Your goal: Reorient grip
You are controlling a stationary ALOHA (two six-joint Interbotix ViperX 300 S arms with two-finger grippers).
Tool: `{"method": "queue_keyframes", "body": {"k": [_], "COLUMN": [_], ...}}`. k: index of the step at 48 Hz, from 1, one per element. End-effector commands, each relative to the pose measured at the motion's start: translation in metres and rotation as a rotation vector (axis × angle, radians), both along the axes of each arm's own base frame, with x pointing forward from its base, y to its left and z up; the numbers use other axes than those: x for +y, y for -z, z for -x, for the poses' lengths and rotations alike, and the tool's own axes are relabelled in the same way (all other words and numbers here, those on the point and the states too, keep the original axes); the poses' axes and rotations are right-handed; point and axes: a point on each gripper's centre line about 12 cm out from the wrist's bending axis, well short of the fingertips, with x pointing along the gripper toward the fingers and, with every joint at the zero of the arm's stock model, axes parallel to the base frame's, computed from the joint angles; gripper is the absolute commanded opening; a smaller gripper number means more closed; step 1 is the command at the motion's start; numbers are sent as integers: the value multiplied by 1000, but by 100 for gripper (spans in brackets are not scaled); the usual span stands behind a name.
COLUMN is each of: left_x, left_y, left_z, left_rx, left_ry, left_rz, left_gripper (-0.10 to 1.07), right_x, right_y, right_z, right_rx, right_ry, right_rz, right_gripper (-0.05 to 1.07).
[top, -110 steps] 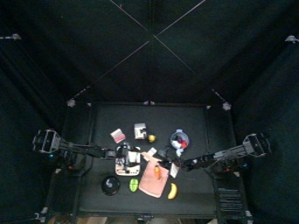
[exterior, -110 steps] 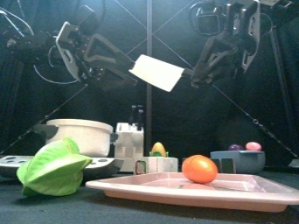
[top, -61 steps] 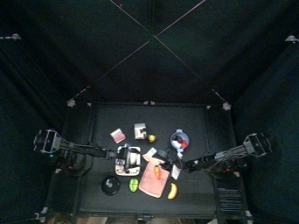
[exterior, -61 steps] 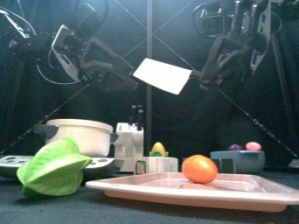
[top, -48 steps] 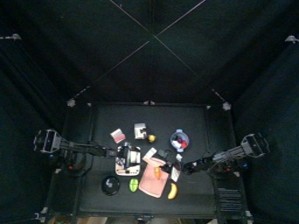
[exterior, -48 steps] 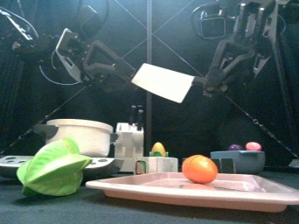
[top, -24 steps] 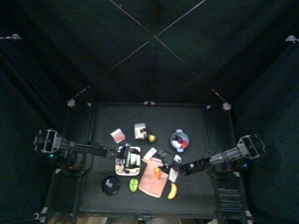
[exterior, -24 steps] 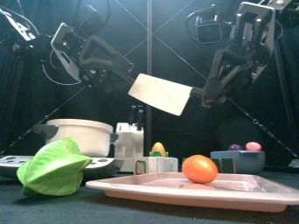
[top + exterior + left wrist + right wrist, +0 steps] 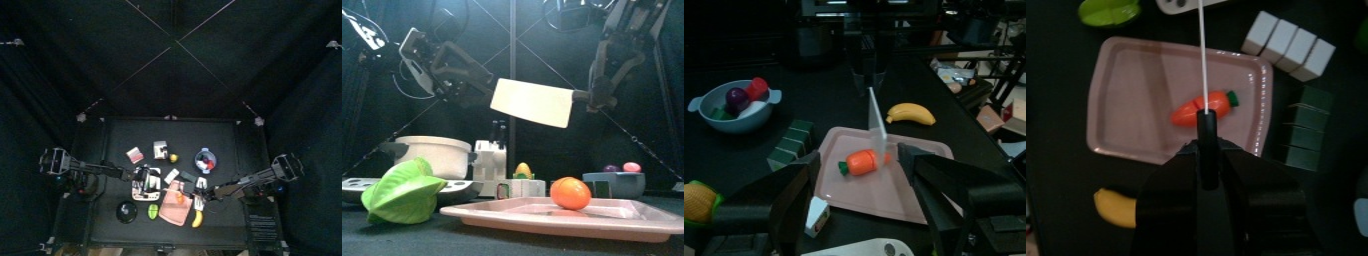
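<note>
Toy cleaver: pale cream blade, plain, no print seen from the front.
Tray (image 9: 1126, 128): pink, plain.
Toy carrot (image 9: 1201, 108): orange body, green top.
Banana (image 9: 911, 113): yellow.
Toy star fruit: bright green.
Pot (image 9: 432, 153): white.
Bowl (image 9: 718, 106): pale blue-white; holds red, purple, green and white pieces.
Ridged blocks (image 9: 1289, 44): white set; a second set (image 9: 791, 145) dark green.
Corn (image 9: 521, 171): yellow with green husk.
Table (image 9: 811, 90): black.
Curtains (image 9: 171, 60): black.

Both arms are black, jointed and cable-draped, the right gripper (image 9: 1204, 165) ending in flat black jaws.
</note>
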Motion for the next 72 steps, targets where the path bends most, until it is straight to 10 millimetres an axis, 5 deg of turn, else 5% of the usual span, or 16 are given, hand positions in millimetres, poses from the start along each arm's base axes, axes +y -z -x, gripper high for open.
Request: {"method": "queue_keyframes", "body": {"k": [1,35,57,72], "left_x": [-3,-2,-9,-19], "left_y": [-6,23,23,25], "left_z": [-3,-26,-28,-30], "left_rx": [-23,54,54,60], "left_ry": [16,-57,-42,-6], "left_rz": [-7,84,90,79], "left_gripper": [96,94,55,53], "right_x": [-5,-21,-21,-24], "right_y": [-15,-2,2,1], "right_z": [-5,-9,-9,-10], "right_rx": [-12,96,108,101], "right_ry": [1,-13,-16,-24], "right_rz": [-46,-6,3,28], "right_gripper": [48,48,47,47]}}
